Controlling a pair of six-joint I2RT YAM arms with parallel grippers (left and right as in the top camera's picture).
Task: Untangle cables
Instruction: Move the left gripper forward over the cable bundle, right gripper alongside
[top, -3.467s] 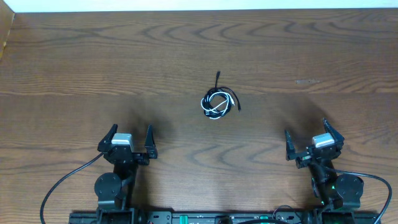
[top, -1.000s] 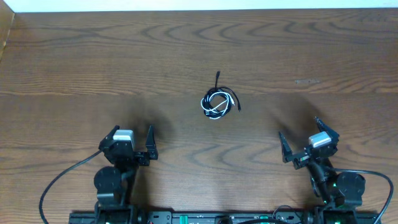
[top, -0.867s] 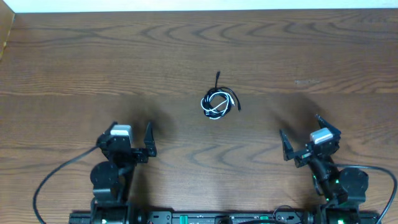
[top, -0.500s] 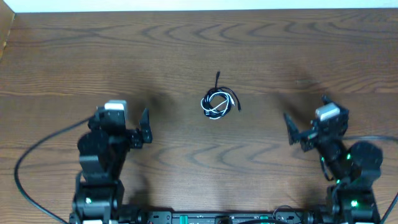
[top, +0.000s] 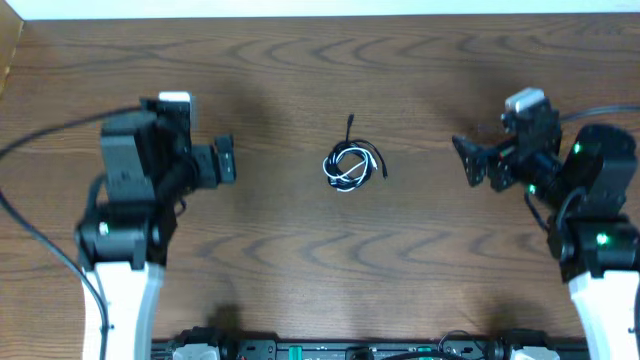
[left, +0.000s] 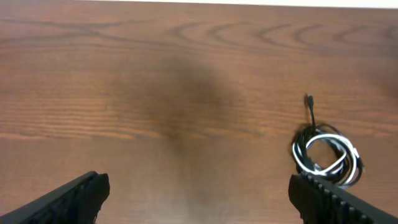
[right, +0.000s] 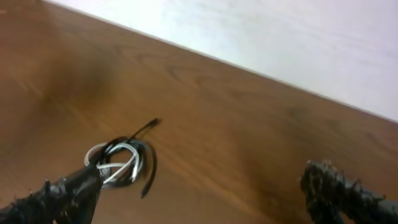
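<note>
the left gripper is wide open and holds nothing. the right gripper is wide open too, and it is empty as well. both hang above the table, one on each side, well apart from the cables.

between them, in the middle of the table, the cables lie in one small round bundle. the black cable and the white cable are looped around each other. one black end sticks out straight from the far side of the bundle.

i think the cables are very light, thin and soft. they will bend and flop, and the whole bundle will likely come along if only one part is pulled. they lie flat, so the fingers must get low to pinch them. the black end that sticks out looks like the best place to hold, while the other gripper takes a white loop.

the table is brown wood, flat and smooth, so the bundle may slide. past the far edge is a plain pale wall.
</note>
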